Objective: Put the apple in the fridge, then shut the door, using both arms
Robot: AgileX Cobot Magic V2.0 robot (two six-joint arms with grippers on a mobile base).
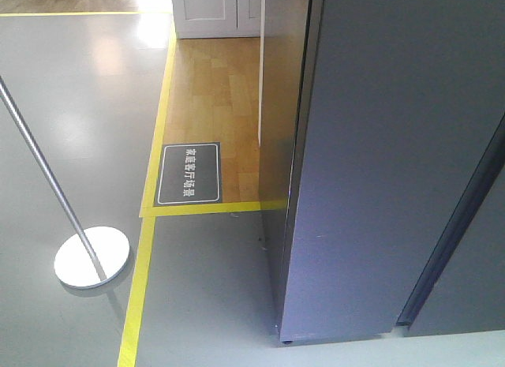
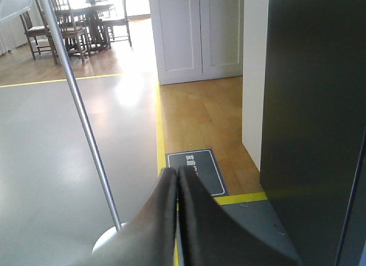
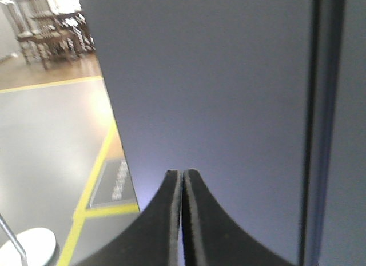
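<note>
Pressing together empty, the right gripper [image 3: 182, 175] sits apparently just before the door [image 3: 217, 94]; left gripper [image 2: 176, 171] likewise clenched.

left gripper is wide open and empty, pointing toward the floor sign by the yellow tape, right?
Not quite: the left gripper is shut, its two fingers pressed together with nothing between them, as the left wrist view shows. The rest holds: it is empty and points toward the dark floor sign beside the yellow tape.
</note>
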